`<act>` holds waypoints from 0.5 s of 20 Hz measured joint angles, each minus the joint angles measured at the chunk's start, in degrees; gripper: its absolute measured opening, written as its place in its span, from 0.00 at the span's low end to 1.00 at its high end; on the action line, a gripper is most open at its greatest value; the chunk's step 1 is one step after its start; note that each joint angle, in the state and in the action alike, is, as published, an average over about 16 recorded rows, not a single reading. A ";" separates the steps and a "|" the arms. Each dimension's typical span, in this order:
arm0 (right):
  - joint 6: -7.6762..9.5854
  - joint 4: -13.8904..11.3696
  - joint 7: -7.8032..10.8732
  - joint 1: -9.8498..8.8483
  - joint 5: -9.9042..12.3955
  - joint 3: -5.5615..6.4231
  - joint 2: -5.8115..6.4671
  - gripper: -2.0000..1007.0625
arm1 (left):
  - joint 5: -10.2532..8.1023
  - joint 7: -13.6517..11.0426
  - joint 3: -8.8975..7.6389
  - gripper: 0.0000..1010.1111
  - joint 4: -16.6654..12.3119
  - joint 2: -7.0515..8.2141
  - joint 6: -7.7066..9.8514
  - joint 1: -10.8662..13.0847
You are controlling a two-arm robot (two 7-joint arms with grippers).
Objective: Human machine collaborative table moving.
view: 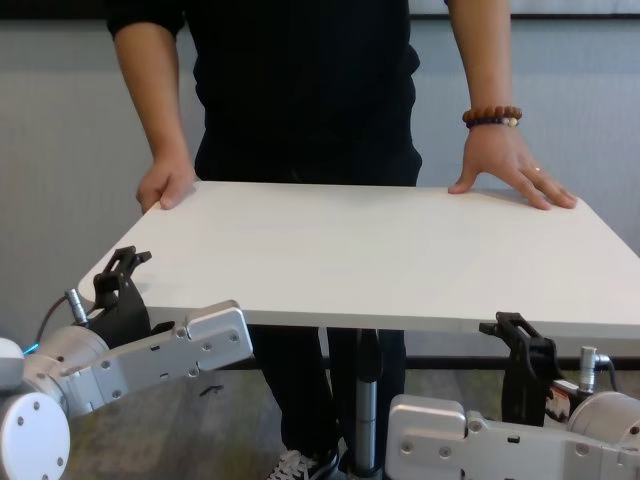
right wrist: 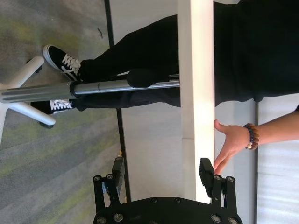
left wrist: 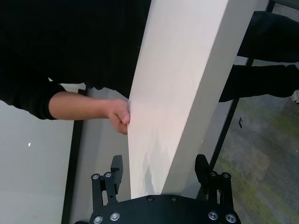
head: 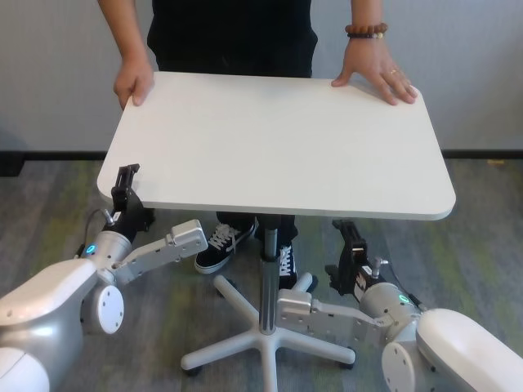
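The white table (head: 278,143) is seen between the person (head: 233,33) at its far edge and the robot at its near edge. The person's hands are laid on both far corners. The left gripper (head: 125,189) is set at the near left corner, jaws apart and straddling the edge. The right gripper (view: 520,340) is placed at the near right edge, jaws apart, one finger above and one below the tabletop.
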 joint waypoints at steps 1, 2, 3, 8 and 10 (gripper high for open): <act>-0.07 -0.51 0.06 -0.34 0.12 0.11 0.11 0.99 | 0.00 0.00 0.00 0.99 0.00 0.00 0.00 0.00; -0.14 -0.96 0.12 -0.65 0.23 0.23 0.20 0.99 | 0.00 0.00 0.00 0.99 0.00 0.00 0.00 0.00; -0.22 -1.33 0.16 -0.92 0.34 0.33 0.27 0.99 | 0.00 0.00 0.00 0.99 0.00 0.00 0.00 0.00; -0.57 -1.68 0.23 -1.42 0.72 0.81 0.20 0.99 | 0.00 0.01 0.00 0.99 0.00 0.00 0.00 0.01; -0.65 -1.30 0.21 -1.35 0.84 0.97 0.05 0.99 | 0.00 0.01 0.00 0.99 0.00 0.00 0.00 0.01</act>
